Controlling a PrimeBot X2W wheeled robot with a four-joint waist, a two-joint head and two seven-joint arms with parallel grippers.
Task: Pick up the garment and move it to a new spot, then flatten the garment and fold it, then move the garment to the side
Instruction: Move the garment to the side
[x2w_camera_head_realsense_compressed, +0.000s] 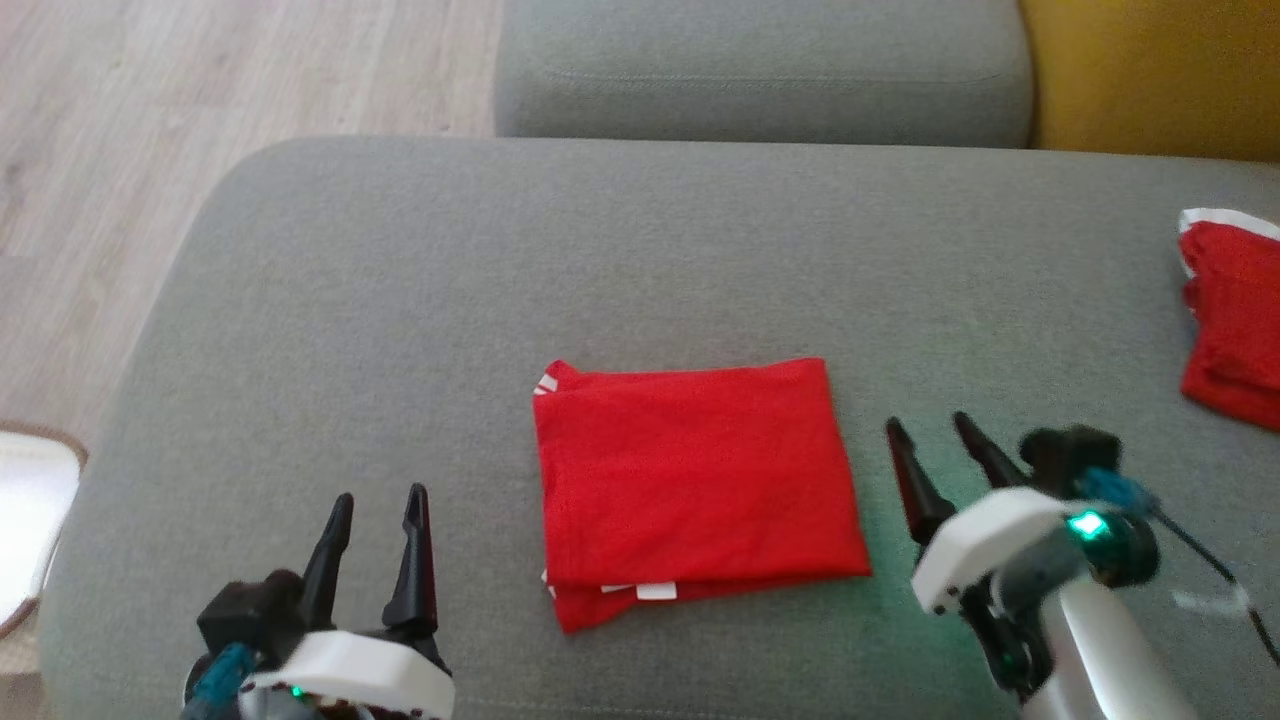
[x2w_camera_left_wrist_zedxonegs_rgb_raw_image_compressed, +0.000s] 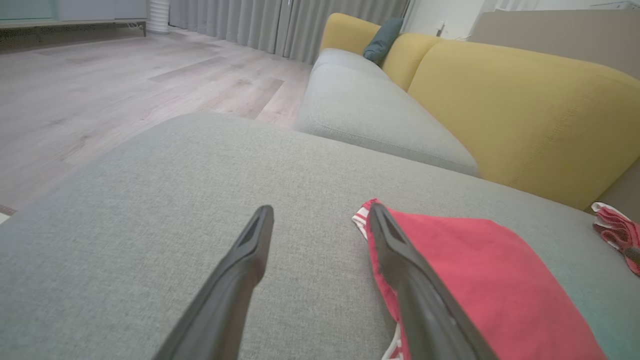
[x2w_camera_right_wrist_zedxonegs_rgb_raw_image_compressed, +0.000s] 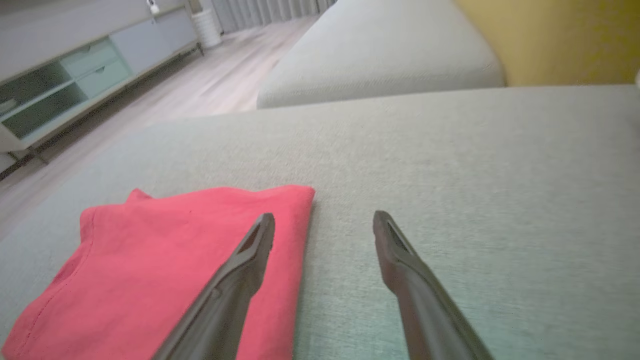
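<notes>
Floor: pale wood floor, left of the seat in the head view.
Seat: grey sofa cushion. The left wrist view adds a yellow backrest and curtains; the right wrist view adds a low cabinet.
Garment: red garment, folded into a rectangle, lying flat mid-seat between the grippers.
Other cloth: second red piece, far right, well apart.
Left gripper: fingers spread wide, empty, left of the garment.
Right gripper: spread wide, empty, just beside the garment's right edge.

**Red on grey, white at the edges**

Solid red garment, white-striped trim peeking out, lies between the two pairs of black fingers. Plain grey cushion beneath; mustard-yellow backrest beyond the tips; pale wood-grain floor.
</notes>
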